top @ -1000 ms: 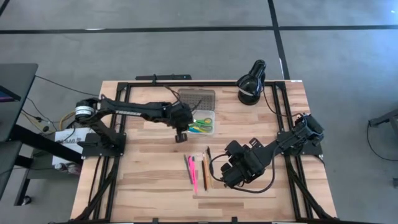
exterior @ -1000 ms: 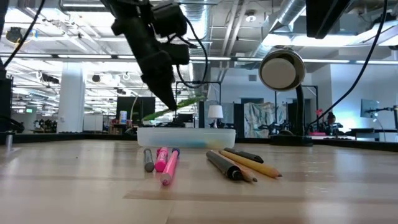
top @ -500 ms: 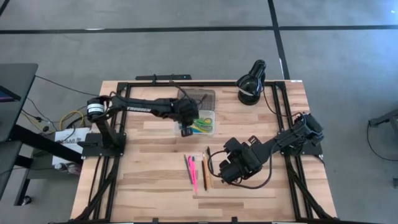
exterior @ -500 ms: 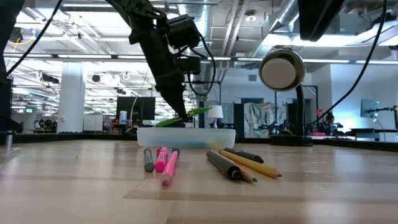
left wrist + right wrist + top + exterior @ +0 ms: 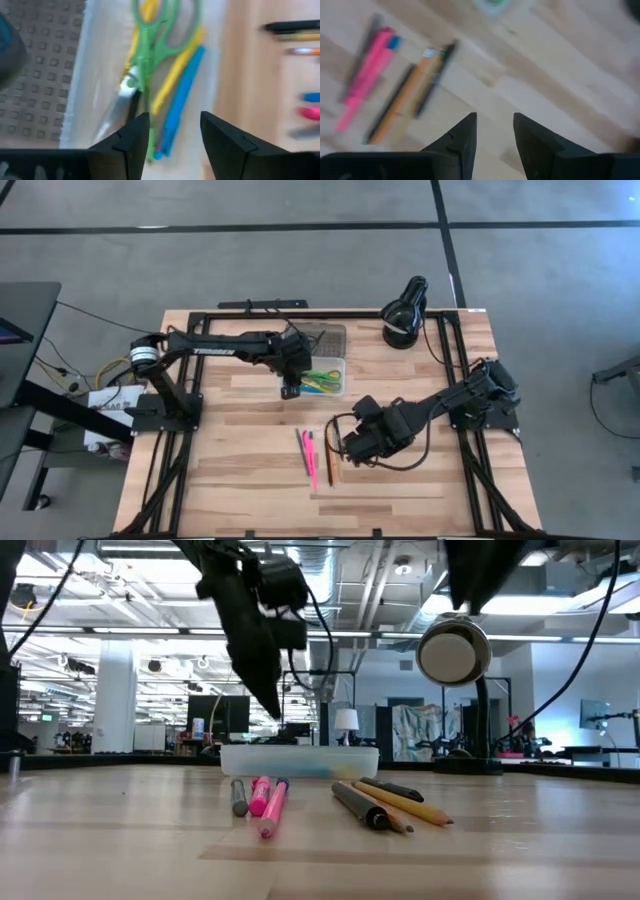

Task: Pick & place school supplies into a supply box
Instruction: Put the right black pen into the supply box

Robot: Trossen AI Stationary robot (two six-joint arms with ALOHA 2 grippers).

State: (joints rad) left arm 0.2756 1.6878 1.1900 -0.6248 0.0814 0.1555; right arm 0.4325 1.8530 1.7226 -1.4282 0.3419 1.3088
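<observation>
Green item that hung from the left gripper (image 5: 170, 137) 1 second ago is gone from it; fingers now apart and empty, hovering over the supply box (image 5: 329, 376). Wrist view shows the green-handled scissors (image 5: 150, 47) lying in the box beside a yellow pen (image 5: 175, 70) and a blue pen (image 5: 181, 100). I read that as a completed drop, so that item counts as placed.

Right gripper (image 5: 494, 131) has slid left toward the loose row at the table's near middle: pink markers (image 5: 312, 455), pencils and dark pens (image 5: 435, 77), all on the wood, well apart from the box. Its fingers are spread, nothing between them.

Judgement: next pick falls to the right arm; about 7 items remain outside. Box lid (image 5: 318, 338) lies open on the far side.
</observation>
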